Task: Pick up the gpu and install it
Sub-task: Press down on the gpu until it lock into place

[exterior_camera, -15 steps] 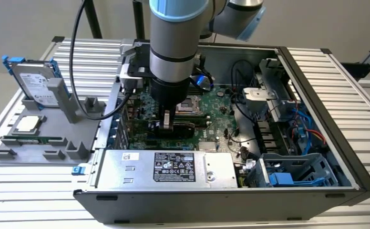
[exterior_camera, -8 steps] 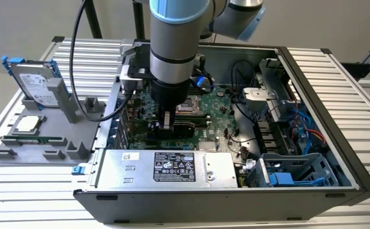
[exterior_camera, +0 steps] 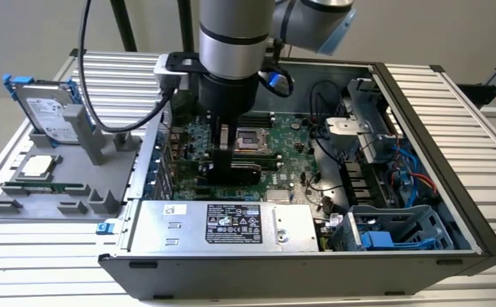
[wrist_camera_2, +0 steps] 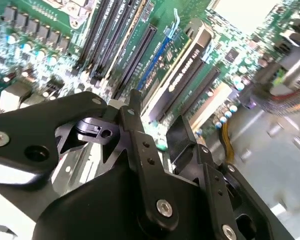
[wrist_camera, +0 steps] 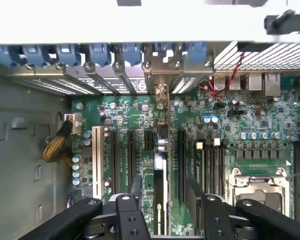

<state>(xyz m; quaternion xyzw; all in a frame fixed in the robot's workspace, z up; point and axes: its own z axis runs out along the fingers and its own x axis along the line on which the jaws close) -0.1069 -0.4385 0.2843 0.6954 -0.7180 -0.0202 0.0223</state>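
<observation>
Motherboard [wrist_camera: 230, 125] below — gpu [wrist_camera: 160, 200] on edge, long axis along slots — hand [wrist_camera: 162, 192] apart, straddling it.

A robotics lab or test bench is suggested: an opened computer case [exterior_camera: 452, 211] is laid on a slatted aluminium table [exterior_camera: 461, 102], with a grey parts fixture [exterior_camera: 69, 185] set beside it.

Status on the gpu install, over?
Gripper open, fingers straddling the gpu. Gpu upright on edge at a motherboard slot; fully seated, cannot tell. Nothing seen blocking it.
</observation>
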